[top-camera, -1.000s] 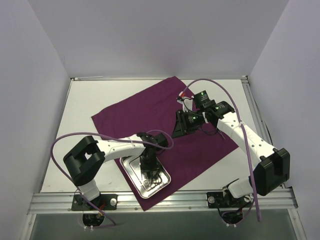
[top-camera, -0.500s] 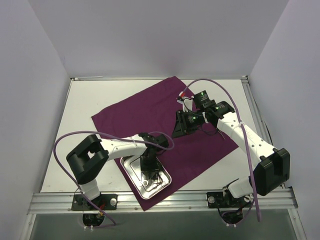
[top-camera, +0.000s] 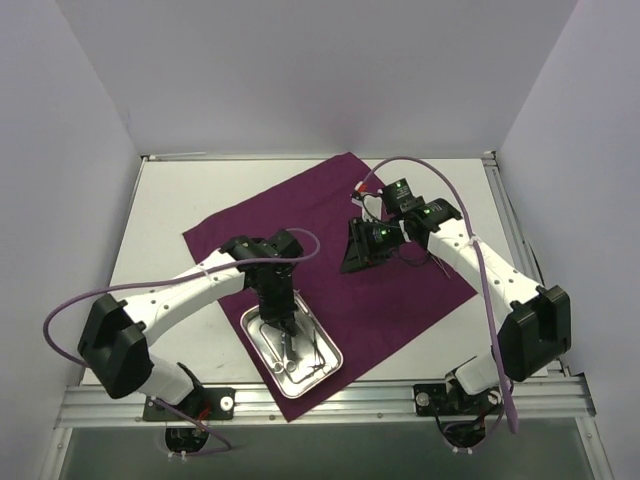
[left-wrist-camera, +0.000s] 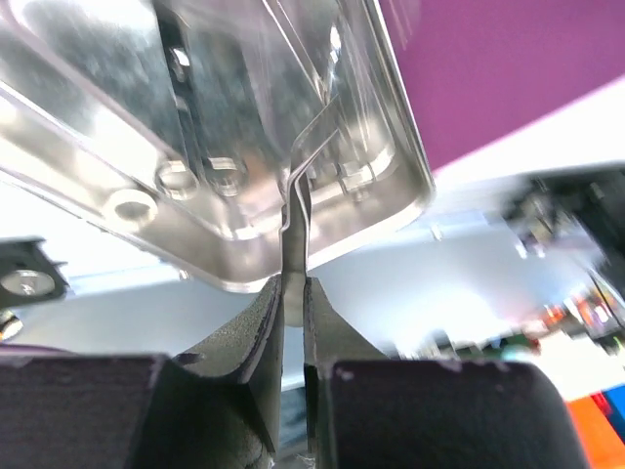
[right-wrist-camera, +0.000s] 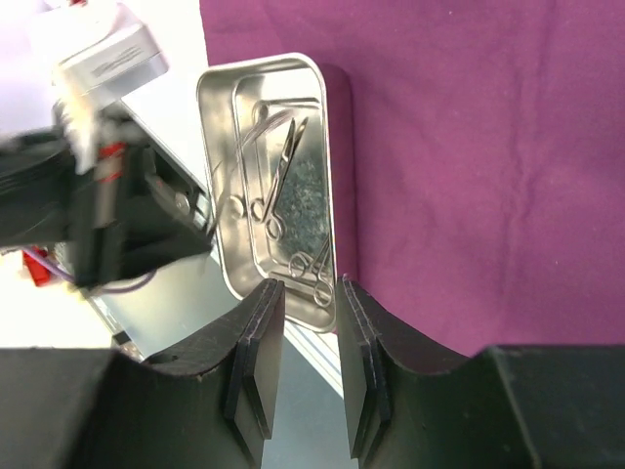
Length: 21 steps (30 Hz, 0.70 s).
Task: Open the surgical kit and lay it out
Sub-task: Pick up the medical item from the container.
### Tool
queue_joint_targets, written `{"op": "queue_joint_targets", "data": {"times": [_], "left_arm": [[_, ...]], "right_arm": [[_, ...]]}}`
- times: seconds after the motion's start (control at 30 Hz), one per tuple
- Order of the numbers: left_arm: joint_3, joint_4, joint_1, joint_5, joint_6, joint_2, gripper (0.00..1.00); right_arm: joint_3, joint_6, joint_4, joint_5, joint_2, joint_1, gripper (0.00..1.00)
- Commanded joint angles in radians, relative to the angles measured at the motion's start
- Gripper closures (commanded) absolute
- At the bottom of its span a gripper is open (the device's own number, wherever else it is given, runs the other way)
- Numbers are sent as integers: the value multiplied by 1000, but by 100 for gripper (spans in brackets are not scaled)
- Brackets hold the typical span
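The maroon cloth wrap lies spread open on the table. The steel tray sits on its near corner with ring-handled instruments inside. My left gripper hangs over the tray's far end. In the left wrist view the left gripper is shut on the thin end of one metal instrument, which reaches down into the tray. My right gripper hovers above the cloth's middle. In the right wrist view the right gripper is open and holds nothing; beyond it are the tray and cloth.
White walls enclose the table on three sides. An aluminium rail runs along the near edge by the arm bases. Purple cables loop off both arms. Bare white tabletop lies left of the cloth.
My left arm has swung its elbow out to the left and its gripper has drawn back toward the tray's far end, pinching an instrument. The right arm has barely shifted.
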Motion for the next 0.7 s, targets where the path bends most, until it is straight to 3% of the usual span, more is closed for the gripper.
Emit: {"op": "queue_joint_targets", "data": {"times": [0.0,0.3,0.67], "left_arm": [[-42,-62,21,159,17,-76,98],[-145,19,35,198,-1,-150,98],[12,364,57,190,7,-121,98]], "right_arm": [[51,38,28,-2,31,-2,72],[54,58,37,-1,52,13,72],[48,0,32,-68,-51,24,71]]}}
